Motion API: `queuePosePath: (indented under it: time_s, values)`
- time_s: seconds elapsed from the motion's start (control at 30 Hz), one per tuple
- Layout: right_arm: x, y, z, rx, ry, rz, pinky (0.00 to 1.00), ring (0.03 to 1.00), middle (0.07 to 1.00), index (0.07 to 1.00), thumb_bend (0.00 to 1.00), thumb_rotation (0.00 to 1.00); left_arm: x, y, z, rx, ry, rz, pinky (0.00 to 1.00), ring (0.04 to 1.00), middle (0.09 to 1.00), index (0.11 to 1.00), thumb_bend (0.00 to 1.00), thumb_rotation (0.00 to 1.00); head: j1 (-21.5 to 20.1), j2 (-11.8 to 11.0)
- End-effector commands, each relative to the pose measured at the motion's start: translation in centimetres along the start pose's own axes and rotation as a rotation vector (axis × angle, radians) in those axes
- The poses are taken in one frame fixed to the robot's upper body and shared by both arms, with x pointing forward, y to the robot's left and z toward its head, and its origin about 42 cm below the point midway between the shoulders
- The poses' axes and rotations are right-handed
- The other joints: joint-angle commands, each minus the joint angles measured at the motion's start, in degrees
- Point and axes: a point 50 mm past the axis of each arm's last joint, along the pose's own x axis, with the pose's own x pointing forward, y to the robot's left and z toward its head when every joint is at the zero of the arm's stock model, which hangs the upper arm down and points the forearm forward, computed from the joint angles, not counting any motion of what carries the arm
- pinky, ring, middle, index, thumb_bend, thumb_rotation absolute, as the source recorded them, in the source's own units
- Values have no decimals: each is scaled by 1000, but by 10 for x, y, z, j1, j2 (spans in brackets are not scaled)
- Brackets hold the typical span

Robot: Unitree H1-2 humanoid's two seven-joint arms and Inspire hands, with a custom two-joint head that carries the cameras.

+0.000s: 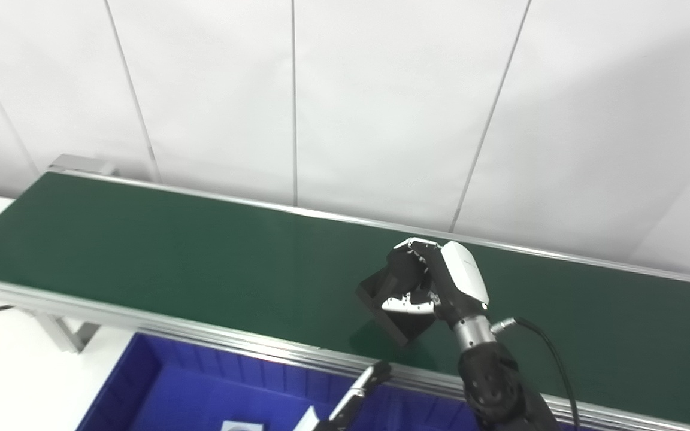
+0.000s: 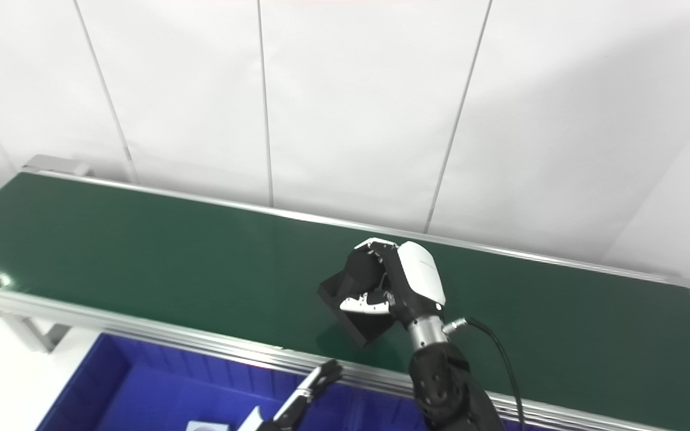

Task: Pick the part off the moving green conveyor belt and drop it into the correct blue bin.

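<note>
A long green conveyor belt [image 1: 171,251] runs from far left to near right. My right hand [image 1: 435,281] hangs just above its near half, fingers and thumb closed around a black angular part [image 1: 390,302]. The part is tilted and seems lifted a little off the belt, with its reflection below it. Only a fingertip of my left hand [image 1: 363,383] shows at the bottom edge, over the blue bin [image 1: 159,389]. Whether that hand is open or shut is hidden.
The blue bin sits below the belt's near aluminium rail [image 1: 231,341], with a small white item [image 1: 242,426] on its floor. A white panelled wall [image 1: 345,108] stands right behind the belt. A black cable [image 1: 551,353] loops from my right wrist.
</note>
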Motion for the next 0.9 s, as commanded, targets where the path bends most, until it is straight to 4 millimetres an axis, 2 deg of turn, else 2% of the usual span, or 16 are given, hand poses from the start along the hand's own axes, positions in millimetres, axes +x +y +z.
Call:
queuePosePath:
  time_s: [0.0,0.1,0.17,0.2,0.4,0.43,0.57,0.7,0.87]
  values:
    - [2,-23,19,20,-110,-61,248,357,455,555,506,0,5,6,8,-1,-65,-2,1000,1000,985,1000,839,793,-17,1]
    - [-15,-40,19,34,-109,-92,252,356,462,557,505,0,5,13,8,7,-70,1,1000,998,990,1000,812,801,-38,3]
    - [-27,-51,18,41,-111,-112,252,356,464,560,504,0,5,19,8,13,-72,7,1000,999,994,1000,798,799,-74,11]
    - [-32,-56,17,38,-111,-121,252,356,465,561,504,0,5,22,8,19,-74,11,1000,997,994,1000,792,803,-77,12]
    - [-59,-80,15,13,-91,-179,245,353,459,556,505,0,3,42,15,38,-97,33,1000,995,978,1000,736,832,-140,45]
    - [-61,-82,15,20,-79,-188,250,355,462,557,506,0,4,46,16,42,-104,39,992,989,974,1000,720,839,-161,54]
    - [-78,-89,10,20,-32,-223,269,363,463,558,506,0,9,61,23,72,-136,45,934,954,953,1000,712,875,-194,67]
    - [-100,-92,0,11,27,-238,261,364,460,559,507,0,13,70,29,71,-152,45,912,938,941,1000,707,873,-207,73]
    - [-135,-98,-10,-16,93,-242,283,366,469,562,506,0,18,79,37,61,-162,49,870,921,935,1000,708,858,-231,97]
